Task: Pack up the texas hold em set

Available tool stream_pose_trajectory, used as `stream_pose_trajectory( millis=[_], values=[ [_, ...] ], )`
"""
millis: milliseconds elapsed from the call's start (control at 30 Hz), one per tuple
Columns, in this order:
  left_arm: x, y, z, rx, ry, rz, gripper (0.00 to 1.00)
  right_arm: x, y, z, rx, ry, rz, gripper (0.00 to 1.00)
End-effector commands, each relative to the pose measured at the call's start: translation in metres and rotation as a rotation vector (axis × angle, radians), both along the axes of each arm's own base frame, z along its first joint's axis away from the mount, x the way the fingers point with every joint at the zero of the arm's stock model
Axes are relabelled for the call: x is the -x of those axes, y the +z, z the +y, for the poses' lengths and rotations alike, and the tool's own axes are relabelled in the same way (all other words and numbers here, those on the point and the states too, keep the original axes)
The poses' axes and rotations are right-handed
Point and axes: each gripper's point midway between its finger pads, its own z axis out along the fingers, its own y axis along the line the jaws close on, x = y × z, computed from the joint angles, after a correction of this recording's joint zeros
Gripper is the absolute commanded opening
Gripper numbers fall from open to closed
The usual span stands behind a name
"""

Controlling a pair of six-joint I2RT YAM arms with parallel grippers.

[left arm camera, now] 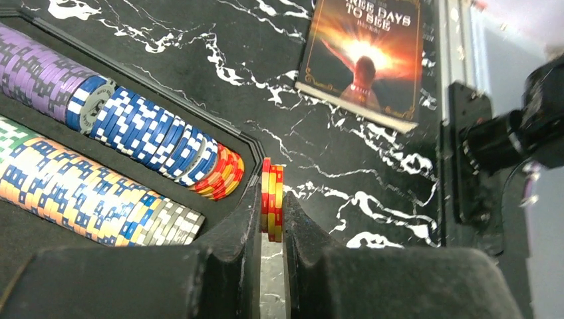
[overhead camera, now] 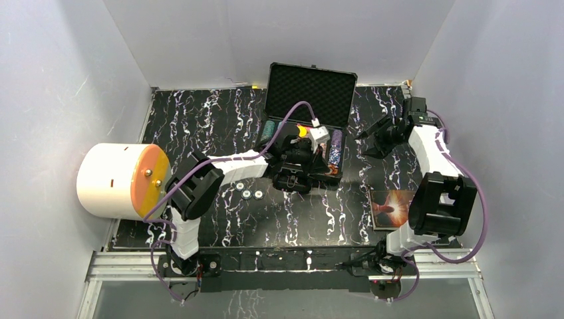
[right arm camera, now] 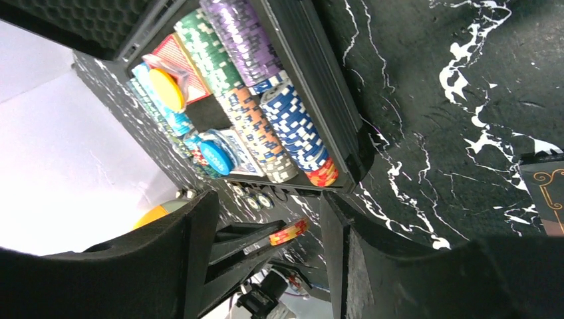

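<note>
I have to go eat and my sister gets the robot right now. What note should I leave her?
Left claw: shut on a few red-and-yellow chips, held on edge right at the corner of the open black case.
Right claw: open and empty, off the case's right side.
Done: long chip rows and the yellow disc sit in the case.
Left: drop the held chips into their row, fetch the three loose chips from the table in front of the case, then shut the lid.
</note>
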Motion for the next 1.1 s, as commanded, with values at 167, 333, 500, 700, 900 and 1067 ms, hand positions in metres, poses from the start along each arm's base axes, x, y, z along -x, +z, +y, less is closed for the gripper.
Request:
stream_pose_trajectory(
  millis=[167, 333, 500, 700, 900, 1067],
  values=[
    [0.004, 0.015, -0.011, -0.077, -0.224, -0.338, 0.0, 0.005, -0.022, 0.003, -0.014, 0.05, 0.043, 0.64],
    [0.006, 0.008, -0.019, -0.069, -0.261, -0.325, 0.0, 0.006, -0.03, 0.007, -0.039, 0.064, 0.06, 0.62],
    [0.008, -0.001, -0.028, -0.074, -0.275, -0.311, 0.0, 0.009, -0.037, 0.008, -0.044, 0.07, 0.077, 0.62],
    [-0.008, -0.008, -0.039, -0.108, -0.211, -0.322, 0.0, 0.012, -0.044, 0.009, -0.049, 0.077, 0.091, 0.61],
    [-0.038, -0.016, -0.035, -0.194, -0.1, -0.393, 0.0, 0.013, -0.045, 0.009, -0.053, 0.083, 0.092, 0.61],
    [-0.039, -0.021, -0.027, -0.244, -0.111, -0.437, 0.0, 0.014, -0.045, 0.01, -0.054, 0.084, 0.092, 0.61]
  ],
)
